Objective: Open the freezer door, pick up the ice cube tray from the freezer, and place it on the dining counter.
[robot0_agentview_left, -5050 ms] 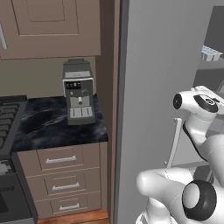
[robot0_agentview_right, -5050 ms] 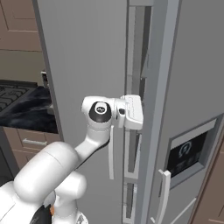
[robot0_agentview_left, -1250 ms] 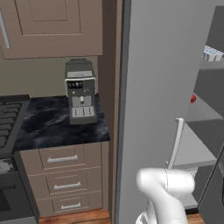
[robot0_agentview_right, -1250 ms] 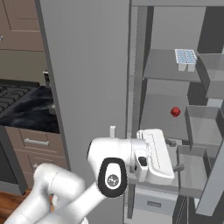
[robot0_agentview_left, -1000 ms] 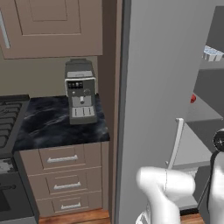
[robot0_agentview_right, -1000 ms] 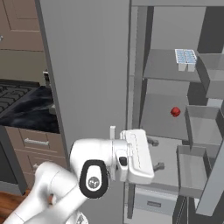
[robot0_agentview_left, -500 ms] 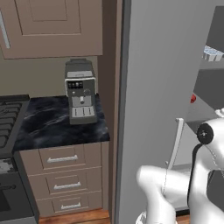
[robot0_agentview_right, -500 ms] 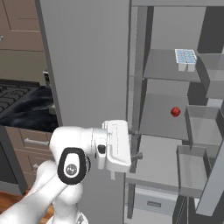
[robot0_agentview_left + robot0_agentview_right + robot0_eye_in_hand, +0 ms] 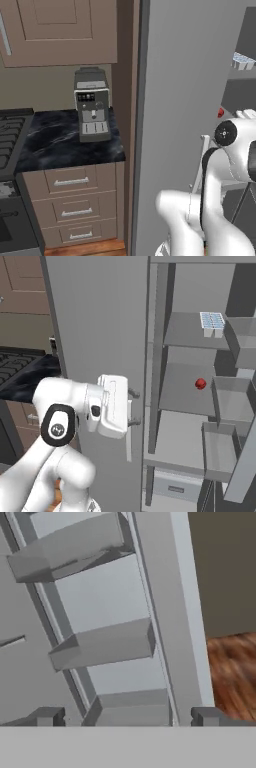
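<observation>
Freezer door (image 9: 240, 466) stands swung open at the right of the right base view; we see its inner face with grey shelf bins (image 9: 220, 451), and the hand view looks along those same bins (image 9: 100, 647) stacked up the door's inner side

Ice cube tray (image 9: 212, 322) sits on the upper freezer shelf (image 9: 185, 331), toward the shelf's right end, pale blue-white with its grid visible. In the left base view we catch the tray (image 9: 243, 61) at the far right edge, high up past the closed grey door (image 9: 190, 100)

A small red object (image 9: 200, 384) rests on the shelf below the tray; too small for us to name

Gripper (image 9: 134, 406) is at the front edge of the freezer compartment, level with the middle shelf, well below and left of the tray. Its two dark fingers (image 9: 133, 392) stand spread wide apart with nothing between them; in the hand view the fingertips (image 9: 47, 716) sit far apart at the bottom, touching nothing

Left of the fridge: a coffee machine (image 9: 92, 104) on the black marble worktop (image 9: 65, 145) over brown drawers (image 9: 72, 182)

Wood floor (image 9: 232, 672) shows past the door's edge in the hand view
</observation>
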You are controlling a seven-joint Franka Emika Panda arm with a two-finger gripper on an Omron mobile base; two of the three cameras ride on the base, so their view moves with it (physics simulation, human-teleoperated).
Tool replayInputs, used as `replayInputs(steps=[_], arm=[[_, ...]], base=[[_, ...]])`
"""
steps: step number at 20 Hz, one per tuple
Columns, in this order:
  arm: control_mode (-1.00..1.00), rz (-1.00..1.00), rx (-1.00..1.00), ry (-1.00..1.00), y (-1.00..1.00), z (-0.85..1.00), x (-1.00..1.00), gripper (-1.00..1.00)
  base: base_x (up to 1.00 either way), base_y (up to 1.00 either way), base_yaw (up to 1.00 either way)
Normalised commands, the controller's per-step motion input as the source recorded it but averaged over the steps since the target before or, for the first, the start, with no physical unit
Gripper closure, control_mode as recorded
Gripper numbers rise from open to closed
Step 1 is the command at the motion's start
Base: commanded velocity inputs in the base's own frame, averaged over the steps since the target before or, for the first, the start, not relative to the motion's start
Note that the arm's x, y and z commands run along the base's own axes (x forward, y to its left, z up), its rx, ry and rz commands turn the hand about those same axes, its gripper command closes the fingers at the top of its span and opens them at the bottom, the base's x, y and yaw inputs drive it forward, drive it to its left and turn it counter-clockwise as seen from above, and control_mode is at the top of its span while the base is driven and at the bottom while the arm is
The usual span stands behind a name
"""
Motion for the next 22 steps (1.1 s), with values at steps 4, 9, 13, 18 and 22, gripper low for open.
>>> replayInputs(steps=[4,9,13,18,22], arm=[[-1.0,0.08,0.2,-0.14,0.36,0.11,0.0,-1.0],[-1.0,0.19,0.02,-0.1,0.45,0.0,0.0,-1.0],[-1.0,0.35,0.0,0.0,0.5,0.03,0.0,-1.0],[-1.0,0.42,-0.01,0.0,0.38,0.07,0.0,-1.0],[-1.0,0.47,-0.04,0.0,0.34,0.0,0.0,-1.0]], base=[[0.0,0.0,0.0],[0.0,0.0,0.0],[0.0,0.0,0.0],[0.0,0.0,0.0],[0.0,0.0,0.0]])
